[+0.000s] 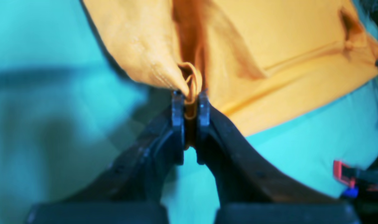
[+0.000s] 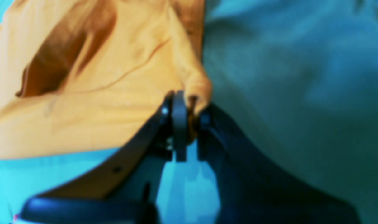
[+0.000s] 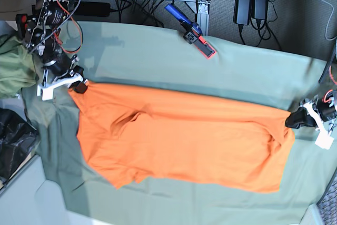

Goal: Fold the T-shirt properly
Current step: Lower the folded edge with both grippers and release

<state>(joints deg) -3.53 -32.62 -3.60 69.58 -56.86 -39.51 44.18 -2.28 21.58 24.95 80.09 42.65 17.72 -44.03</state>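
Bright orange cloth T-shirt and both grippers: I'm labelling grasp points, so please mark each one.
bright orange cloth T-shirt [image 3: 210, 140], base view, flat middle of the body.
left gripper [image 1: 190, 104], left wrist view, between fingertips pinching orange fabric.
right gripper [image 2: 190, 116], right wrist view, between fingertips pinching orange fabric.

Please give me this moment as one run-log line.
left gripper: shut on T-shirt | right gripper: shut on T-shirt | shirt: upper edge lifted off table cloth
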